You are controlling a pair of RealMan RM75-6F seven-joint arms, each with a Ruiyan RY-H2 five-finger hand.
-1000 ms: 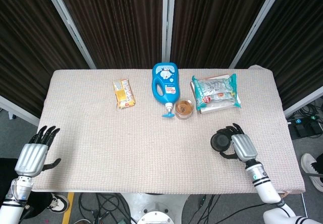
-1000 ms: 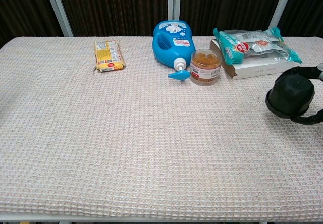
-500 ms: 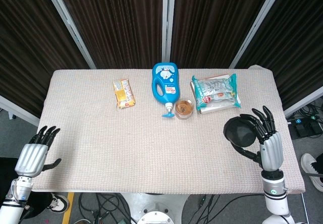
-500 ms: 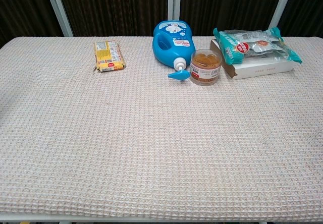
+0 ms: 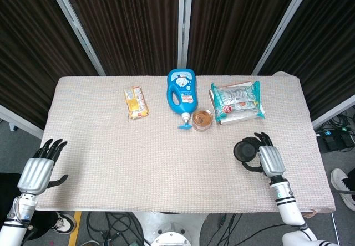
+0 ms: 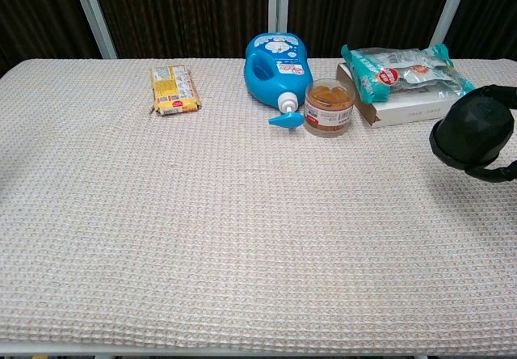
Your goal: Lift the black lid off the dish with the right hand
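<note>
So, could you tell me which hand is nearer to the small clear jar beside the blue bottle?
Right. The right hand, holding the black lid, is just front-right of the jar; the left hand sits off the table's far left edge.

light: bright, even | shadows: soft, faint | focus: sharp | glare: none | backdrop: dark

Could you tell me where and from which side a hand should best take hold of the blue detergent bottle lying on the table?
Probably by its built-in handle. The blue bottle lies flat, label up, spout toward the robot, with the handle loop along its left side. Come from above on that side; the open jar crowds the spout end.
</note>
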